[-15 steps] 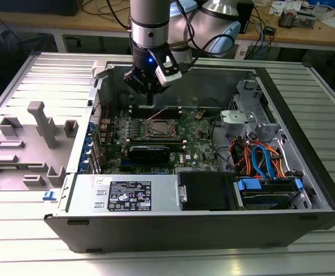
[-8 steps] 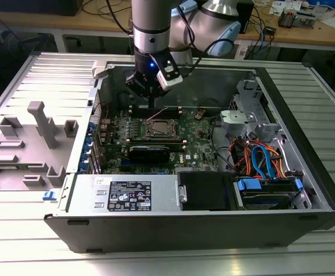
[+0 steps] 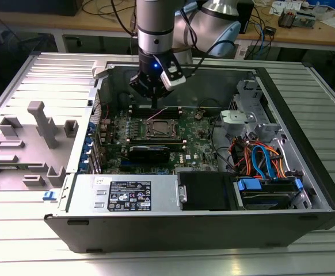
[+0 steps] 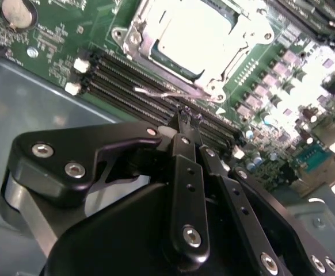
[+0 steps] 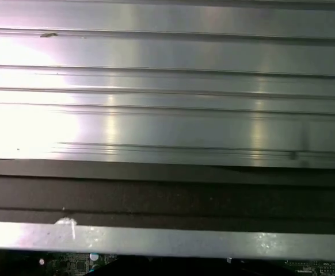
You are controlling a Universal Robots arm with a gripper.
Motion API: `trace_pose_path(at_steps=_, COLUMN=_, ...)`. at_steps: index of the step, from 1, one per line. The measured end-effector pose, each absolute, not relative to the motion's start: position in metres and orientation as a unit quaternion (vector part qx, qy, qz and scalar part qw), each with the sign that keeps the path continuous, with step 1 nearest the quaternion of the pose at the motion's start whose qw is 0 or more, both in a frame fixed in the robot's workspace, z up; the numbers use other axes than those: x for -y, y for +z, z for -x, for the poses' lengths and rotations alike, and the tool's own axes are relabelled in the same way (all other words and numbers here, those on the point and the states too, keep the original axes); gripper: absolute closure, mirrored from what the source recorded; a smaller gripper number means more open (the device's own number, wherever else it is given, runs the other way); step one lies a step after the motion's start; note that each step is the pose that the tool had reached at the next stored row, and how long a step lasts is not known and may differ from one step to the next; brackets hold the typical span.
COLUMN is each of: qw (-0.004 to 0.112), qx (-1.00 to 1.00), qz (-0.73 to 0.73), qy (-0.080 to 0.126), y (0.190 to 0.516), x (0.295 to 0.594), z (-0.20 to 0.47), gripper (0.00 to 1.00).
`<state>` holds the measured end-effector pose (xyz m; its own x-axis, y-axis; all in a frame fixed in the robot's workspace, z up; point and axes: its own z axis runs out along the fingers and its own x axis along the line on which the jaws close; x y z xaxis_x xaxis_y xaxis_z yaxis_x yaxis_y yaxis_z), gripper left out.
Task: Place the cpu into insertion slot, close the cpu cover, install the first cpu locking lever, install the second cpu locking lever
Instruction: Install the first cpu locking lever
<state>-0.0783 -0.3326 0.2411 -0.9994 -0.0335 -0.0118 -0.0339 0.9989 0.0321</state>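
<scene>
The cpu (image 4: 193, 34) lies in the insertion slot (image 4: 176, 68), its pale top showing through the window of the one cpu cover (image 4: 134, 34), which lies flat over it.

Working down in size, you have:
- one ribbed metal table (image 3: 213, 259).
- one open computer case (image 3: 305, 132) lying on it.
- one arm (image 3: 156, 23) reaching down into that case.
- one green board (image 3: 196, 144) on the case floor. The socket is near its middle, with one black card (image 3: 150, 150) just beside the socket.

Your gripper (image 3: 154, 102) hangs over the bank of long memory slots (image 4: 127, 86) next to the socket. In the second wrist view its two fingers (image 4: 186, 172) are drawn together, tips meeting. Nothing is pinched between them.

White clips (image 4: 81, 64) mark the slot ends. One thin wire lever (image 4: 156, 92) stands off the socket's edge, close to the fingertips.
</scene>
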Motion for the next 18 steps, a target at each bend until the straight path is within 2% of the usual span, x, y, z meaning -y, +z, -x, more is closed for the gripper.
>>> trace_pose_path(at_steps=9, qw=0.005, qx=-1.0, qz=0.017, qy=0.0, y=0.2364, x=0.3305, z=0.0729, gripper=0.89)
trace_pose_path(at_steps=18, qw=0.005, qx=-1.0, qz=0.017, qy=0.0, y=0.2324, x=0.3271, z=0.0682, gripper=0.89)
